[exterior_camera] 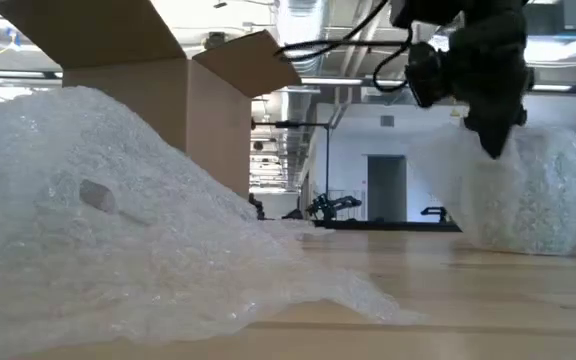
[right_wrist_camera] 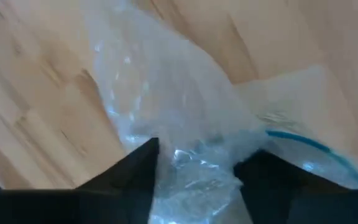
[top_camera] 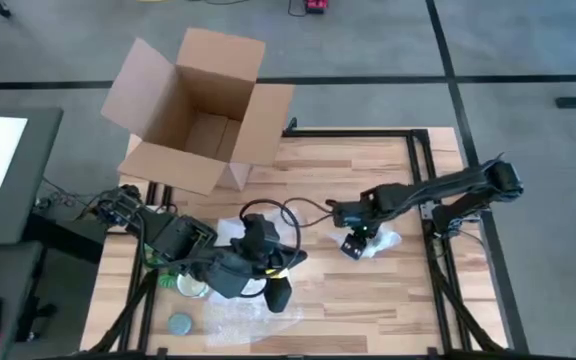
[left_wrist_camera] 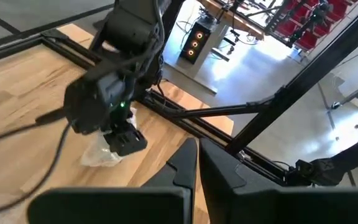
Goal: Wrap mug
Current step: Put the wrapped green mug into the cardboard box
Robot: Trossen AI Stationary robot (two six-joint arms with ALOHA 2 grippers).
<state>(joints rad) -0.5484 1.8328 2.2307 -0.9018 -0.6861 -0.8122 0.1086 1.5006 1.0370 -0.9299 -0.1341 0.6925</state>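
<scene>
Right gripper (top_camera: 356, 246), spread, straddles a bubble-wrap bundle (top_camera: 378, 243) right of table (top_camera: 388, 300) centre; the mug is not visible, presumably inside. Left gripper (top_camera: 280, 297), pressed together, waits near a loose sheet (top_camera: 253, 318). Wrapping appears mostly done.

1. Mug: no bare surface of it can be made out in any view; no cream wall, handle or dark inside shows.
2. Only candidate location is a small bubble-wrap bundle (top_camera: 382, 243), clear and crinkled, lying on the wood table top.
3. Low view: the bundle (exterior_camera: 533, 195) is rounded and domed, sitting flat on the table, with the wrap closed over its top.
4. Position relative to the cardboard box (top_camera: 198, 110): well apart from it, toward the right arm's side and nearer the table's middle.
5. Right wrist view: the wrap (right_wrist_camera: 185, 124) is bunched in folds. A pale curved edge with a thin blue line shows through it; I cannot tell what it is.
</scene>
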